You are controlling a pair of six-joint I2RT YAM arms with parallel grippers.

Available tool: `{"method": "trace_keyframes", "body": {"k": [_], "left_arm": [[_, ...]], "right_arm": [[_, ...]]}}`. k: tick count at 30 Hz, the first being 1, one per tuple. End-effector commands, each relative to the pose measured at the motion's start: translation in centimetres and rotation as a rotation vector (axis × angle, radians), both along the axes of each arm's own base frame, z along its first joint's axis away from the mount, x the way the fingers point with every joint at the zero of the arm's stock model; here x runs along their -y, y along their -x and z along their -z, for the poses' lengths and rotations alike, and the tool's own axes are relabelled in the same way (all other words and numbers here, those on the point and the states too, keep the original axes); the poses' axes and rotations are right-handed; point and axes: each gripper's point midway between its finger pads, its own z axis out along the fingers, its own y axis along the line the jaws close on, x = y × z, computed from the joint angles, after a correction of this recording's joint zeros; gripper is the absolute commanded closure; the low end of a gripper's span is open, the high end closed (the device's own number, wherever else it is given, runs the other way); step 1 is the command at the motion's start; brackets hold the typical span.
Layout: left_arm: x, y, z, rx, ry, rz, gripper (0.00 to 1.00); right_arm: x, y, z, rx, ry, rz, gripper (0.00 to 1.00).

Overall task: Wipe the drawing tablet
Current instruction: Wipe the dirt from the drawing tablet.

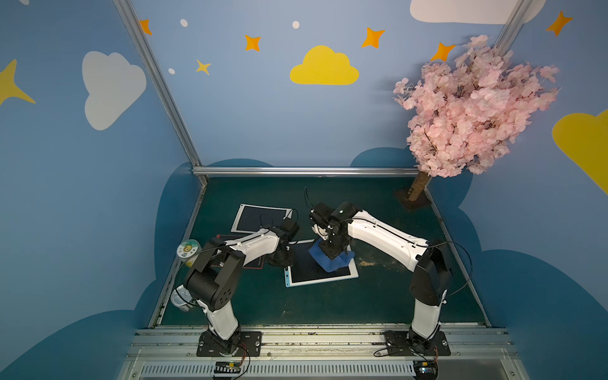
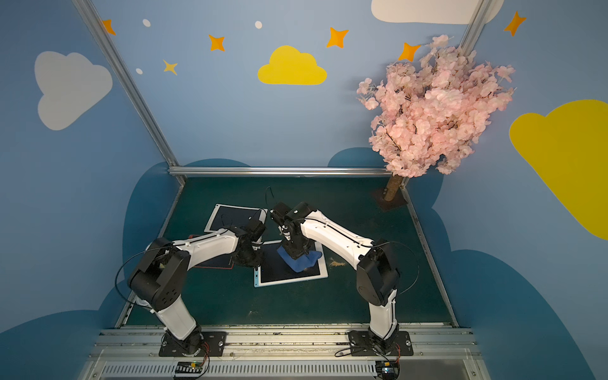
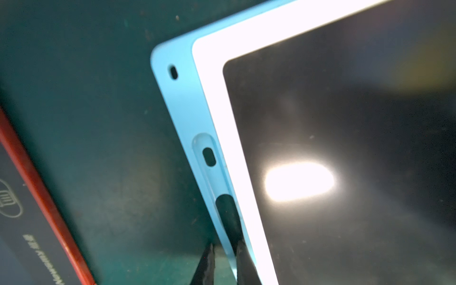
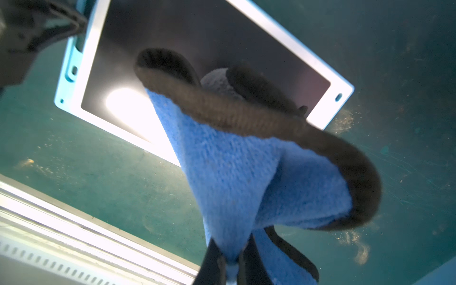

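Cloth first: my right gripper (image 4: pixel 230 265) has its jaws clamped tight on a bunched corner of the blue microfibre cloth (image 4: pixel 234 172), dark trim along its hem. In both top views the cloth (image 1: pixel 329 261) lies draped on the far right part of the drawing tablet's (image 1: pixel 322 280) dark screen, right under that gripper.

The drawing tablet (image 2: pixel 289 279) lies flat on the green table mat (image 1: pixel 329 306), roughly mid-table between my two arms. It has a white frame and a light blue strip down its left side.

My left gripper (image 3: pixel 225 246) sits at that blue strip. Its jaws are nearly closed, and the strip's edge runs in between the fingertips. The wrist view is soft there, so I cannot tell whether they actually pinch it.

A red-framed tablet (image 3: pixel 29 222) lies just left of the strip, partly under my left arm. A second white-framed tablet (image 1: pixel 260 218) lies farther back. A pink blossom tree (image 1: pixel 473 105) stands in the far right corner.
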Motion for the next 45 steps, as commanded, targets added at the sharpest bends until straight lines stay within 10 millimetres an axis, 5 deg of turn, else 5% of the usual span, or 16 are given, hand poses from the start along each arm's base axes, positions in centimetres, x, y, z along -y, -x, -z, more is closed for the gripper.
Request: {"method": "trace_keyframes", "body": {"k": [1, 8, 16, 27, 36, 45], "left_arm": [[-0.2, 1.1, 1.0, -0.035, 0.002, 0.004, 0.82], [0.1, 1.0, 0.7, -0.029, 0.021, 0.006, 0.82], [0.2, 1.5, 1.1, -0.049, 0.035, 0.003, 0.82], [0.3, 1.6, 1.1, -0.052, 0.038, 0.004, 0.82], [0.3, 1.8, 1.5, -0.063, 0.040, -0.001, 0.82], [0.2, 1.8, 1.7, -0.069, 0.032, -0.001, 0.83]], "right_arm": [[0.0, 0.5, 0.3, 0.029, 0.089, -0.011, 1.00], [-2.0, 2.5, 3.4, 0.004, 0.147, -0.039, 1.00], [-6.1, 5.4, 6.3, -0.148, -0.022, -0.055, 1.00], [-7.4, 5.2, 10.3, -0.282, -0.118, 0.033, 1.00], [-2.3, 2.6, 13.4, -0.299, -0.090, 0.261, 1.00], [4.0, 1.2, 13.8, -0.263, -0.047, 0.380, 1.00]]}}
